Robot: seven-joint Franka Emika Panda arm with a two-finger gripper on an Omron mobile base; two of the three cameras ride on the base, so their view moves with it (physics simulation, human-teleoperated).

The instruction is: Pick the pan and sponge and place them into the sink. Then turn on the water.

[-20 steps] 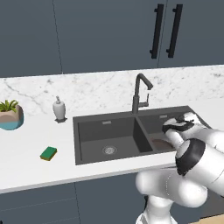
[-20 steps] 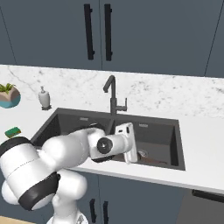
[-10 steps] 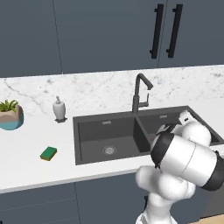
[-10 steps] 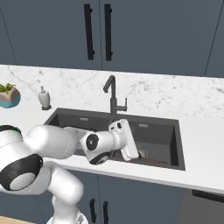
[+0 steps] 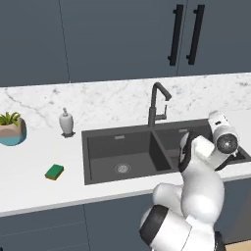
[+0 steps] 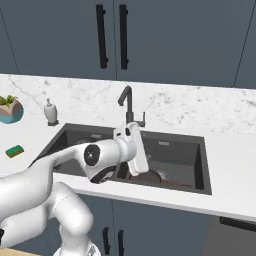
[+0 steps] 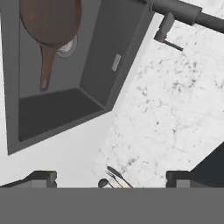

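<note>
— Brown pan (image 7: 50,19): count, spot?
— One, inside the sink (image 5: 105,147), right basin. One sponge (image 5: 54,171) left on the counter (image 5: 34,188).
— Gripper (image 7: 111,177)?
— Jaws spread wide, nothing held.

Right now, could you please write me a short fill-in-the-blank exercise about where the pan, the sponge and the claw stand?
1. The pan lies inside the ____.
2. The sponge rests on the ____, not in a basin.
3. The claw is ____, holding nothing.
4. The faucet rises behind the sink's centre ____.

Missing words: sink; counter; open; divider
</note>
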